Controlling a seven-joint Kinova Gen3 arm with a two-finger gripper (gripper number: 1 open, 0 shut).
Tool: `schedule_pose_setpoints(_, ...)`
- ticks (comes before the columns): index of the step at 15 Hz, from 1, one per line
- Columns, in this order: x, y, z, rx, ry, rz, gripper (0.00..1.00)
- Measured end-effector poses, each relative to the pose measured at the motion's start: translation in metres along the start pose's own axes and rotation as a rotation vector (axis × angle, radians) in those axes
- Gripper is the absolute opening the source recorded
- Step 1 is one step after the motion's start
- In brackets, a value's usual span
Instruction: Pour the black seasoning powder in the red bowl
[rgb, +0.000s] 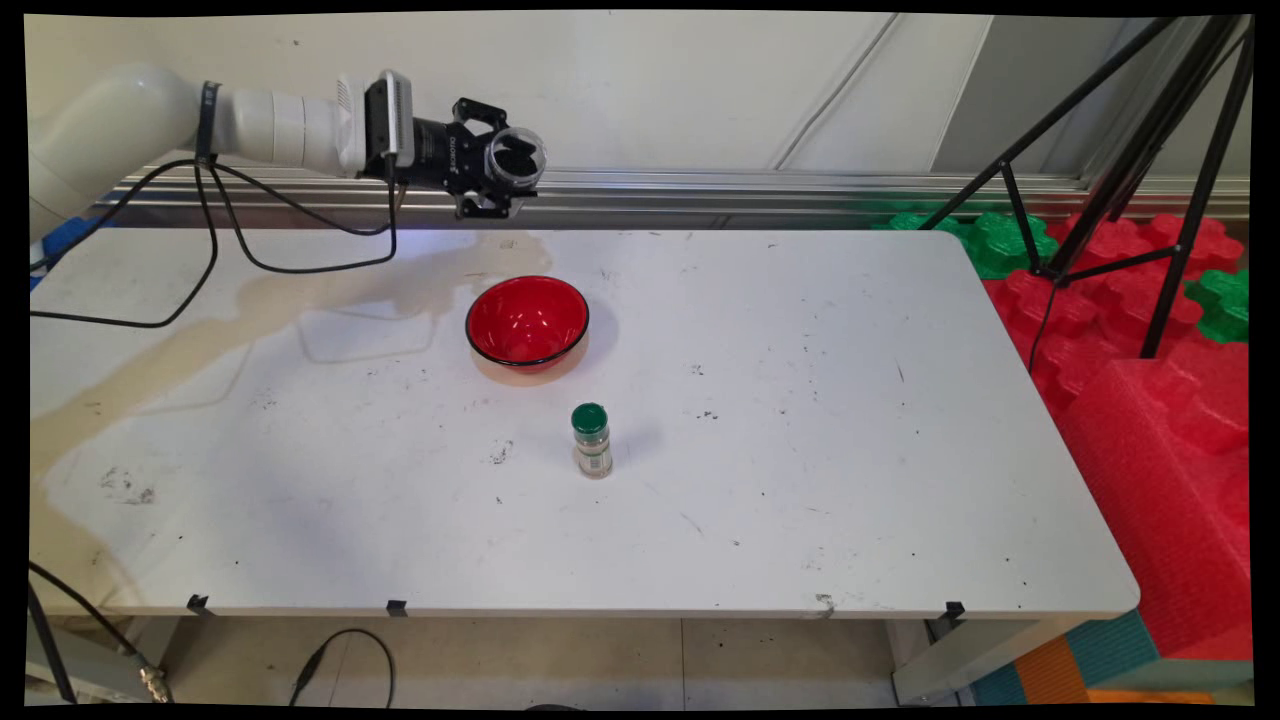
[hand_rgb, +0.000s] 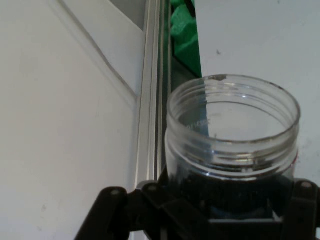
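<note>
The black two-finger end effector (rgb: 497, 160) is closed around a clear plastic screw-top jar (hand_rgb: 232, 135) with no lid and dark contents at its bottom, held on its side high above the far edge of the white worktop (rgb: 800, 480), mouth facing the camera in the main view. The glossy red round bowl (rgb: 527, 320) sits on the worktop nearly straight below and slightly nearer the camera than the jar. A small green-capped spice bottle (rgb: 592, 440) stands upright nearer still, apart from the bowl.
</note>
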Motion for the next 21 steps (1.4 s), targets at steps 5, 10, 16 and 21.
schedule_pose_setpoints(5, -0.006, 0.007, 0.007, 0.008, -0.028, 0.140, 0.00)
schedule_pose_setpoints(10, -0.009, 0.016, 0.008, 0.009, -0.035, 0.259, 0.00)
schedule_pose_setpoints(16, -0.009, 0.030, 0.006, -0.007, -0.029, 0.371, 0.00)
schedule_pose_setpoints(21, -0.008, 0.044, 0.004, -0.026, -0.015, 0.484, 0.00)
